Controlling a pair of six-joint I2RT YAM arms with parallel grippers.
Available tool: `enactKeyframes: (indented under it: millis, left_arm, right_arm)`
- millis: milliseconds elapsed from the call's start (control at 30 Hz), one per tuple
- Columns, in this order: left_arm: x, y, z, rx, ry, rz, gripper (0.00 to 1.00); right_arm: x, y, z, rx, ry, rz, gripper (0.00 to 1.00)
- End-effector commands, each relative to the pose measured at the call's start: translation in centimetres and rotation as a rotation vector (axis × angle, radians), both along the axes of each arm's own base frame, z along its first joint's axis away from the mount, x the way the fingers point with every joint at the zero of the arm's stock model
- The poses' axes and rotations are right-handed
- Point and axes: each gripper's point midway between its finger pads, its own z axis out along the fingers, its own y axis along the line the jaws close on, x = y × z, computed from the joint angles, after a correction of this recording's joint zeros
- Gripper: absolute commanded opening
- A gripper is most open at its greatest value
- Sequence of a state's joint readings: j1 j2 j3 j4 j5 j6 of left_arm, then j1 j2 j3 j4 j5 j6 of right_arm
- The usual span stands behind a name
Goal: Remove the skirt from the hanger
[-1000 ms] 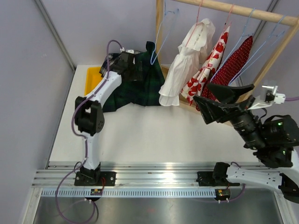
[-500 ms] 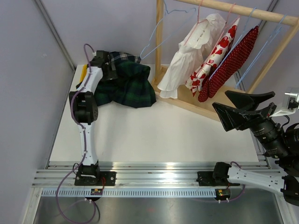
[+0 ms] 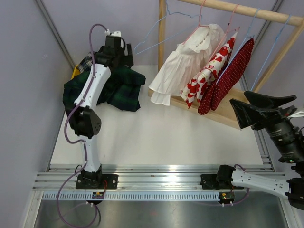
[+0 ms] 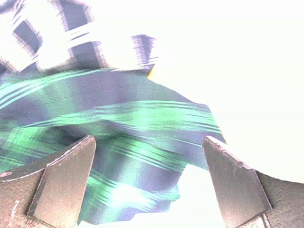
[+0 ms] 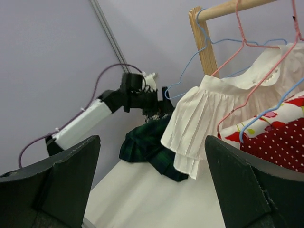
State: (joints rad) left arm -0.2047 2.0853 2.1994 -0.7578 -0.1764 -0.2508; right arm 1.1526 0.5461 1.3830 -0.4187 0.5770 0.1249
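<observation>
The dark green-and-navy plaid fabric skirt (image 3: 124, 88) lies crumpled on the white counter (image 3: 156, 137) at upper left of the top view, beneath the left gripper (image 4: 148, 142), which is fully open and empty, as is the right gripper (image 5: 152, 138).

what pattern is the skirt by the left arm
The skirt is dark green and navy plaid, clearest in left wrist view.

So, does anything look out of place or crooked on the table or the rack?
Yes. The plaid skirt lies in a crumpled heap at the far left corner of the table, not laid flat. On the rack, the empty blue hanger sticks out sideways to the left, and the white blouse hangs slanted, not straight down.
</observation>
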Motion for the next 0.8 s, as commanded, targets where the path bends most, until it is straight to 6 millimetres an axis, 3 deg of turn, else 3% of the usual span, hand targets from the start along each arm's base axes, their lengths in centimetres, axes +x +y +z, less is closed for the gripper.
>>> enactKeyframes:
  millis: [0,67,100,167,200,300,567,767]
  left_arm:
    - [-6.3,-3.6,17.5,-0.044,-0.387,-0.053,0.99]
    - [-10.1,-4.3,22.8,-0.076,-0.517,-0.059,0.99]
    - [-12.1,-6.6,24.5,-0.087,-0.563,-0.12,0.99]
    - [-15.2,-9.0,28.4,-0.138,-0.673,-0.227,0.99]
    - [-16.6,-11.3,29.4,-0.138,-0.705,-0.324,0.99]
    - [-18.6,-15.3,32.3,-0.178,-0.776,-0.476,0.99]
    - [-16.9,-22.2,32.7,-0.31,-0.812,-0.696,0.99]
    - [-13.9,-25.7,32.2,-0.37,-0.872,-0.737,0.99]
  right_arm:
    - [-0.8,-4.6,1.9,0.059,0.015,-0.066,0.99]
    - [-0.9,-4.8,1.8,0.047,0.032,-0.066,0.99]
    - [-0.9,-4.6,1.6,0.024,0.041,-0.064,1.0]
    - [-0.8,-4.1,1.5,0.004,0.054,-0.052,0.99]
    - [-0.7,-3.7,1.3,-0.017,0.065,-0.047,0.99]
    - [-0.7,-2.9,1.1,-0.04,0.078,-0.032,0.99]
    - [-0.8,-2.4,-0.1,-0.056,0.107,-0.006,0.99]
    - [-0.9,-2.1,-1.4,-0.08,0.123,0.005,0.99]
